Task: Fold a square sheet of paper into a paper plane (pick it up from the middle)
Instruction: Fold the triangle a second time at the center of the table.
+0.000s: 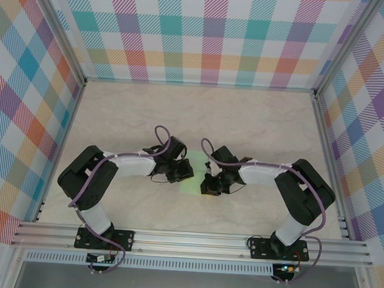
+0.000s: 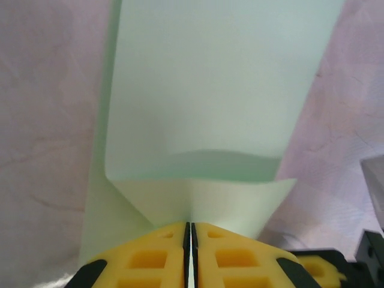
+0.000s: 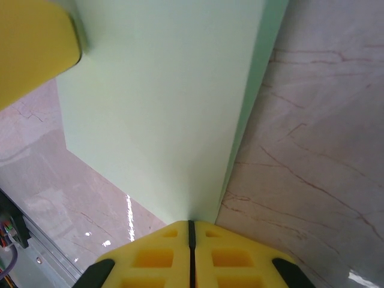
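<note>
I have one paper (image 1: 193, 178), mint green, lying mid-table (image 1: 259, 122) between my two claws. My left claw (image 2: 190, 231) is clamped tight on one edge, where the sheet curls upward. My right claw (image 3: 191, 227) pinches the opposite edge, jaws pressed together.

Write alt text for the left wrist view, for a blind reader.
The left gripper, its yellow fingers closed, pinches the near edge of a pale green sheet of paper that stretches away up the frame, a flap bent back near the fingertips. Marbled table shows on either side.
</note>
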Controlling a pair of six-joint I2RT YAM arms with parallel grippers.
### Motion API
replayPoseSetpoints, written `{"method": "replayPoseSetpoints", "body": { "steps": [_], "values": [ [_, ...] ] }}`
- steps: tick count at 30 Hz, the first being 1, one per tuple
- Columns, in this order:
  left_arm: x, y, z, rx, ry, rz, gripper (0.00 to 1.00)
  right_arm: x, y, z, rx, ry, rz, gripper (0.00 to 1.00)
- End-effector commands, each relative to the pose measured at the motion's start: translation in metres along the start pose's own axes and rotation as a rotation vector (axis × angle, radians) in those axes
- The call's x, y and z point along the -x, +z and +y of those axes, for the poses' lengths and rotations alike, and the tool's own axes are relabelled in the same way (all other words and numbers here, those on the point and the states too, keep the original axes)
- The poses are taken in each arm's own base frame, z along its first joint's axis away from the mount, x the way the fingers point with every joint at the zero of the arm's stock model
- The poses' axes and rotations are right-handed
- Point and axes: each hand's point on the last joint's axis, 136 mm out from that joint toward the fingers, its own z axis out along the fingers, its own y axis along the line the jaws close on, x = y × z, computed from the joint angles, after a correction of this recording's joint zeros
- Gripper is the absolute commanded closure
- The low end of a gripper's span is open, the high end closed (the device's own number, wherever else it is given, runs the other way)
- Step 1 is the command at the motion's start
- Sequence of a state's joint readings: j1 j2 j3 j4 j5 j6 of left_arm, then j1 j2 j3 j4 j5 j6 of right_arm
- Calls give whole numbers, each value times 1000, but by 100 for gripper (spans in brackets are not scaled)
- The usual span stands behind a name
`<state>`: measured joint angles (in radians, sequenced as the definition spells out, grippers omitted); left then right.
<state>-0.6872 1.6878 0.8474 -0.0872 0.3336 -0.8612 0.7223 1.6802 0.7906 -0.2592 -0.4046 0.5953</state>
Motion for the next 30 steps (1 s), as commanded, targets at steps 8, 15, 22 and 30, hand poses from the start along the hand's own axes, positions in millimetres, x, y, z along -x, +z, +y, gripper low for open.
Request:
{"method": "replayPoseSetpoints", "body": {
  "steps": [8,15,22,30],
  "values": [
    [-33,5,-16,-52,14,64,90,-27,9,-36,-141,98,98,92],
    [-40,18,-17,-53,15,95,92,-27,10,-36,-143,100,101,92],
    [-42,29,-2,-5,10,103,92,-28,11,-39,-156,101,108,92],
    [-36,33,24,84,38,61,92,-42,9,-70,-311,134,162,92]
  ]
}}
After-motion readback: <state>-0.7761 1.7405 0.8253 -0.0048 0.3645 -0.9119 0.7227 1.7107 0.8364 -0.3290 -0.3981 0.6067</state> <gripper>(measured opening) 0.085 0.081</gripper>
